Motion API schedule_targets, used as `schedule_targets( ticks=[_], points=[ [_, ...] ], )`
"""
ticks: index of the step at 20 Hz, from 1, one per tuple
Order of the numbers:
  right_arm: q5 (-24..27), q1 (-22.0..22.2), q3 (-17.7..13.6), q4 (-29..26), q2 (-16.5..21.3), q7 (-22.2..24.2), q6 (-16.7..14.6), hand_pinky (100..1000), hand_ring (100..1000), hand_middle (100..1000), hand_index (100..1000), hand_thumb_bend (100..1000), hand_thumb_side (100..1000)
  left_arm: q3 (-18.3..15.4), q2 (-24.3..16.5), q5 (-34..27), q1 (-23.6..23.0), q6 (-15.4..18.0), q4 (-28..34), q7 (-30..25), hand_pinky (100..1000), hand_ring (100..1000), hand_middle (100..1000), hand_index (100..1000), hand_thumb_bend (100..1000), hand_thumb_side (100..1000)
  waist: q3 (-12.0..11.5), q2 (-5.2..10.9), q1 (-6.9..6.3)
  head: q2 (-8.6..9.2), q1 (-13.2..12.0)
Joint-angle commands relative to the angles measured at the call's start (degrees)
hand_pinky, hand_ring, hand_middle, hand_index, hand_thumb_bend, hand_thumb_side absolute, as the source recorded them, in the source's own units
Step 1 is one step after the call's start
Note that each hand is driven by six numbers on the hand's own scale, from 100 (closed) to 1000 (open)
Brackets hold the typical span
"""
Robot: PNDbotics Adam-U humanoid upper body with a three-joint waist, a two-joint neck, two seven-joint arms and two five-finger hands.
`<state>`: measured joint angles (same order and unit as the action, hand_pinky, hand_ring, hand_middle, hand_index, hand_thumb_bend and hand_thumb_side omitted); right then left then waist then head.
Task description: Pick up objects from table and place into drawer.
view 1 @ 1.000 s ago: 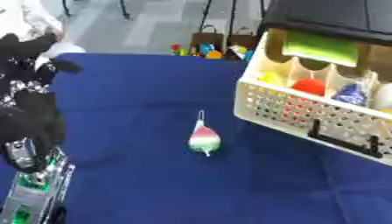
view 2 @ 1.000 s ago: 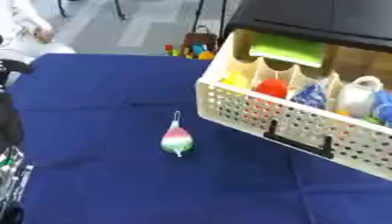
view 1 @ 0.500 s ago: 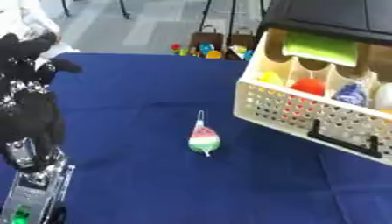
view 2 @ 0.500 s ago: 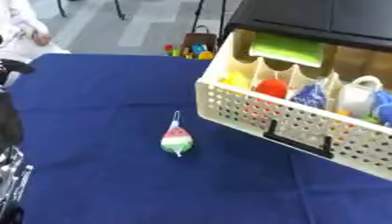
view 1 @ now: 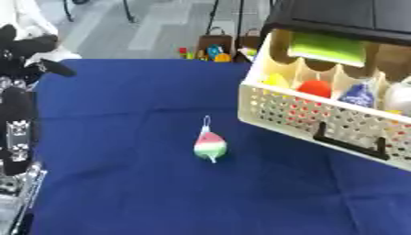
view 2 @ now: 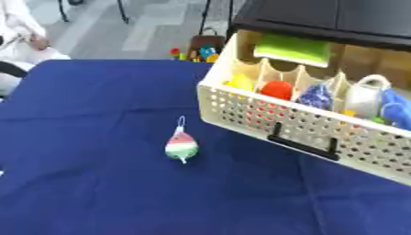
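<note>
A small watermelon-slice toy (view 1: 210,146), red above green with a white loop, lies on the blue tablecloth (view 1: 144,101) near the middle. To its right a cream perforated drawer (view 1: 298,115) with a black handle (view 1: 347,141) hangs pulled out of a black cabinet (view 1: 345,18). Inside the drawer are yellow, red, blue, white and green things in compartments. My left hand (view 1: 25,57), black, is raised at the table's far left, well away from the toy, fingers relaxed and holding nothing. My right hand shows in neither view.
My left forearm (view 1: 16,133) runs down the left edge to a silver joint. Beyond the table's far edge, colourful toys (view 1: 210,50) stand on the floor. A person in white (view 2: 22,32) is at the upper left, off the table.
</note>
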<state>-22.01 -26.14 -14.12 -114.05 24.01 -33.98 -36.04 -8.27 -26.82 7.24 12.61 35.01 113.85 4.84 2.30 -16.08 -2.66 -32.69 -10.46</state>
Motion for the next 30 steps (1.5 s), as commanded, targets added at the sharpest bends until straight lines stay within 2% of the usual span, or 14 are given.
schedule_targets(
  ticks=[1,4,10,17,20,23,27,30],
  points=[
    [0.39,-0.22,-0.01,-0.54,1.84,-0.42,-0.78,569,604,624,732,100,612,0.24,-6.1,2.87,-0.48,-1.62,0.74,-1.5,564,821,715,956,100,691,0.06,1.28,-0.09,-0.56,-0.13],
    [0.5,-0.13,0.15,-0.54,2.14,-0.24,-0.82,568,604,623,732,100,611,2.05,-10.35,5.48,-2.19,-3.69,0.74,-2.98,634,875,795,995,100,701,0.23,1.53,-0.44,-0.81,-0.16],
    [0.85,-0.03,0.51,-0.54,2.24,0.21,-0.88,569,604,620,732,100,612,5.83,-19.02,10.82,-4.26,-8.95,0.74,-8.16,739,941,883,1000,100,698,0.7,1.76,-0.73,-0.99,-0.39],
    [1.24,0.11,0.78,-0.54,1.87,0.67,-0.88,570,604,617,732,100,615,9.81,-29.07,17.0,-0.33,-14.49,0.74,-14.34,763,932,896,1000,100,740,1.18,1.87,-0.68,-1.18,-0.65],
    [1.45,0.08,0.92,-0.54,1.63,0.82,-0.89,572,603,616,732,100,617,11.48,-33.39,19.62,1.36,-16.87,0.74,-16.96,782,924,888,993,100,840,1.52,1.92,-0.66,-1.32,-1.07],
    [1.76,-0.04,1.13,-0.54,1.31,1.01,-0.86,572,603,619,732,100,617,13.3,-37.47,18.61,3.26,-19.79,0.74,-19.78,782,922,880,990,100,884,2.02,2.0,-0.68,-1.44,-1.56],
    [2.1,-0.1,1.37,-0.54,1.2,1.28,-0.86,573,603,619,732,100,617,14.72,-38.87,15.3,6.01,-23.47,0.74,-23.75,762,914,879,998,174,927,2.37,2.18,-0.9,-1.58,-1.83],
    [2.25,-0.08,1.47,-0.54,1.15,1.43,-0.81,574,603,618,732,100,617,15.83,-39.69,13.69,7.54,-24.77,0.74,-26.68,769,914,886,1000,252,944,2.69,2.21,-1.08,-1.53,-1.76]
  ],
)
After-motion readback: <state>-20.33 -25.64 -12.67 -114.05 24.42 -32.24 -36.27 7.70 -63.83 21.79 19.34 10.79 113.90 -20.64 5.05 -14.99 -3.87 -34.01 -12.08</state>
